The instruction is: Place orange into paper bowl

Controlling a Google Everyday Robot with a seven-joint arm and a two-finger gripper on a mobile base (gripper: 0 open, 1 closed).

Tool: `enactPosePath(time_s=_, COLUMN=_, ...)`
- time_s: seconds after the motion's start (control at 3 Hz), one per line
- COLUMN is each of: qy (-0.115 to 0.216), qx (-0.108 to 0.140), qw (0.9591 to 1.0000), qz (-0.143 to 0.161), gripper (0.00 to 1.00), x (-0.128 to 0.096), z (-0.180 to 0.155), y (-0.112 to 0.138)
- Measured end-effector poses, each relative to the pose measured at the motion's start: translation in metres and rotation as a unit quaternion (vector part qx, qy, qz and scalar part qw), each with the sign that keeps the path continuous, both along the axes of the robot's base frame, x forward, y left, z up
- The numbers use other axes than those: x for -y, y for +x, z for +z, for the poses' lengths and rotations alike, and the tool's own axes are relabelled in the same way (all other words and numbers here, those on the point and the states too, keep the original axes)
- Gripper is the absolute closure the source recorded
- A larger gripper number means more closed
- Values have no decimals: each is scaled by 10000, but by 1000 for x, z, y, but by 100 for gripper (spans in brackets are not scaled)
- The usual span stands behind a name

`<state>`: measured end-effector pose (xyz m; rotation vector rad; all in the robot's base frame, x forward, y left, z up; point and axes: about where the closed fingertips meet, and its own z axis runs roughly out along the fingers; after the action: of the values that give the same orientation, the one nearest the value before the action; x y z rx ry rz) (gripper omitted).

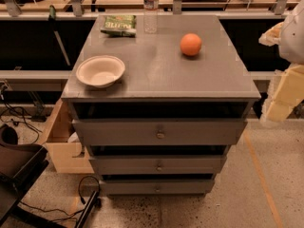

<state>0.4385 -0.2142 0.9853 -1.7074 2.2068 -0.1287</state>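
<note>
The orange [190, 44] sits on the grey cabinet top [161, 75], at the back right. The off-white paper bowl [100, 71] stands empty near the front left corner of the same top. My gripper [278, 65] is at the right edge of the view, off the cabinet's right side and to the right of the orange. Its two pale yellow fingers [285, 96] stand apart, with nothing between them.
A clear plastic water bottle [150, 6] and a green snack bag [118, 25] stand at the back of the top. The cabinet has three drawers [159, 133] below. A rail and shelving run behind. Cables and a dark chair lie on the floor at the left.
</note>
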Motion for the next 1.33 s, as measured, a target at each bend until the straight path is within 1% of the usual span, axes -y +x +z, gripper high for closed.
enactPosePath(time_s=0.33, qy=0, qx=1, qw=10000, qz=0, gripper=0, x=0, z=0, y=0)
enactPosePath(time_s=0.67, qy=394, qx=430, qw=9975, qz=-410, gripper=0, x=1, z=-4, y=12)
enactPosePath(time_s=1.0, qy=1113, qx=688, qw=9862, qz=-1014, gripper=0, x=14, z=-29, y=32)
enactPosePath(time_s=1.33, qy=1955, qx=1138, qw=9659, qz=-1259, gripper=0, x=30, z=-41, y=71)
